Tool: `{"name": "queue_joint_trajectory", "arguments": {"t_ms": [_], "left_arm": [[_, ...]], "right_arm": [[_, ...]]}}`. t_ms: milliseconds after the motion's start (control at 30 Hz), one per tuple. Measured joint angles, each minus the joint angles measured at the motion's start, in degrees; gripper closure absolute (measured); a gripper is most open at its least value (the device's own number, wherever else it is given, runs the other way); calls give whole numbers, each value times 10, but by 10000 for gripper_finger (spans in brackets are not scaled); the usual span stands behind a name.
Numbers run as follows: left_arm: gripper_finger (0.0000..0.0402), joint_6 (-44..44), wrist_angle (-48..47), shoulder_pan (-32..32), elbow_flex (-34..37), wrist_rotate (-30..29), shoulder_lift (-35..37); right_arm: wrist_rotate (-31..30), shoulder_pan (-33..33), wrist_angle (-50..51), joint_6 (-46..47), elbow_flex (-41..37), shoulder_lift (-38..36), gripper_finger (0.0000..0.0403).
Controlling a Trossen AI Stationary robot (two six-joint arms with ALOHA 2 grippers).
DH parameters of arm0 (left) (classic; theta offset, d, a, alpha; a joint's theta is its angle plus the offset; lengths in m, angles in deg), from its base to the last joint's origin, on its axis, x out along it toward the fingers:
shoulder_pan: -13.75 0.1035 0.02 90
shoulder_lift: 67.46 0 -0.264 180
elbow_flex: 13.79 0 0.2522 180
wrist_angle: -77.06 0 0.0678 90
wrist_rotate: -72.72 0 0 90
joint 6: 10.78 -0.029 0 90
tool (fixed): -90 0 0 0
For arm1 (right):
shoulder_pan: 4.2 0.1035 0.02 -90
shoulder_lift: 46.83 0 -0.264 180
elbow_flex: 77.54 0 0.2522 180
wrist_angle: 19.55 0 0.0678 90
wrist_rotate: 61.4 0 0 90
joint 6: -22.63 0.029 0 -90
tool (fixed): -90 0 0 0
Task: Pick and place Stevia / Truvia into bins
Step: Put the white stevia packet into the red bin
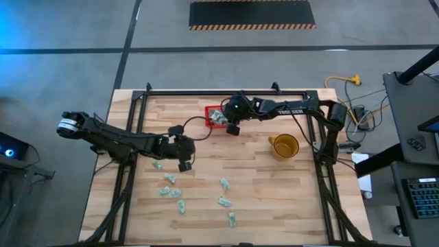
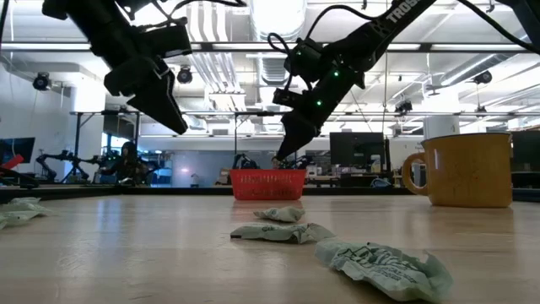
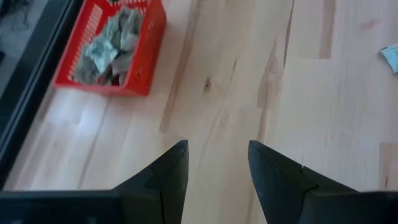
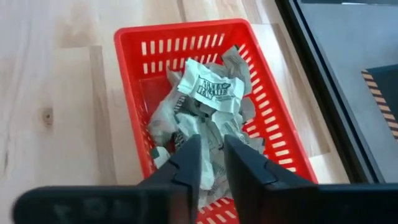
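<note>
Wooden counter [image 1: 274,199]: your right pincer [image 4: 210,163] hangs slightly parted above the basket [image 4: 127,74]; left pincer [image 3: 217,168] apart. Sachets [image 1: 224,202] look light, crumpled; pinch mid-body.

Wood bench [image 1: 254,199] w/ black frame: red basket [image 1: 212,112] at far edge, yellow mug [image 1: 284,146] to right, loose sachets [image 1: 224,202] scattered near front.
</note>
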State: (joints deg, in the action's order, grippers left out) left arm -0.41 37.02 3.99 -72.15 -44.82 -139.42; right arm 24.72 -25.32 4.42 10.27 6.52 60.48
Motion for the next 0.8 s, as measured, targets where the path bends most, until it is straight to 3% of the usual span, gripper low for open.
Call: {"name": "queue_joint_trajectory", "arguments": {"t_ms": [167,333,500,633,800], "left_arm": [[251,-23,14,0,0,0,0],[251,-23,11,0,0,4,0],[251,-21,-27,0,0,104,0],[251,-5,-70,-1,0,183,0],[251,60,-150,-8,2,200,0]], "right_arm": [[-1,0,2,19,3,-1,290],[14,12,47,20,3,-23,266],[67,50,129,19,3,-66,262],[74,99,189,38,-1,-99,262],[76,179,214,55,-7,-128,269]]}}
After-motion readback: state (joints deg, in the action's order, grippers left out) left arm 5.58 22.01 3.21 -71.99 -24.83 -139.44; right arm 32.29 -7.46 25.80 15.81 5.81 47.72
